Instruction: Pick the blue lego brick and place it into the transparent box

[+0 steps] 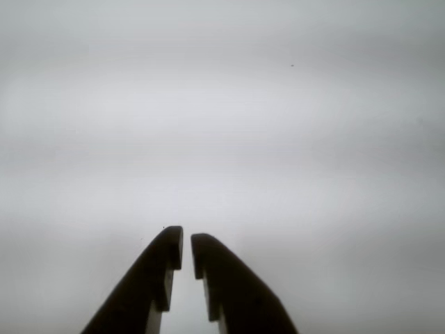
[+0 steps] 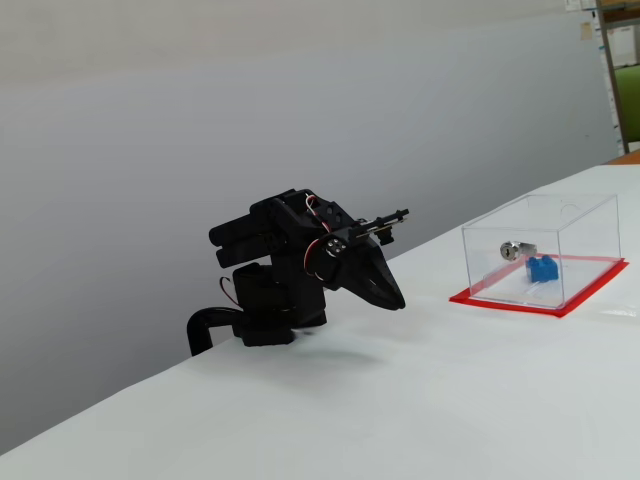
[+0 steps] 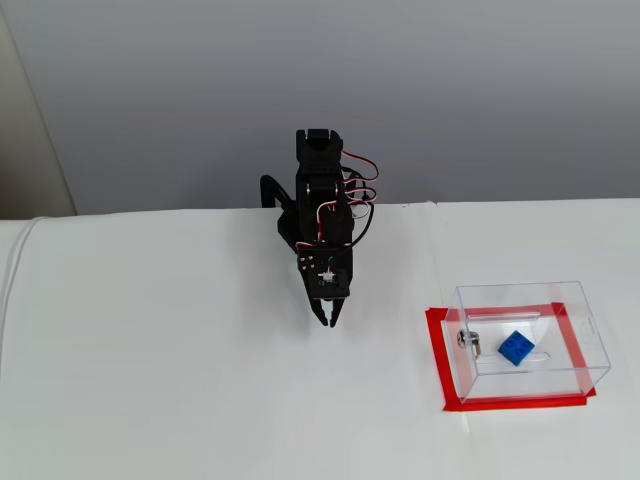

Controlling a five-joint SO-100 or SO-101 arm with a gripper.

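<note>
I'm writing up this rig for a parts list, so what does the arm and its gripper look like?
The arm is all black plastic, blocky segments stacked on a black base. Thin red, white and black wires loop out along its side, and small silver screws dot a joint. The gripper has two dark fingers that taper to rounded tips, with stepped notches on their inner faces.

- The transparent box is of clear, glossy plastic; its walls catch faint reflections, and a matt red rim lies around its base.
- The blue lego brick inside the box looks like smooth, bright plastic.
- Beside the brick, a small silver piece shines like metal.
- The gripper is of matt black plastic.
- The table under the box is plain white and matt.
</note>
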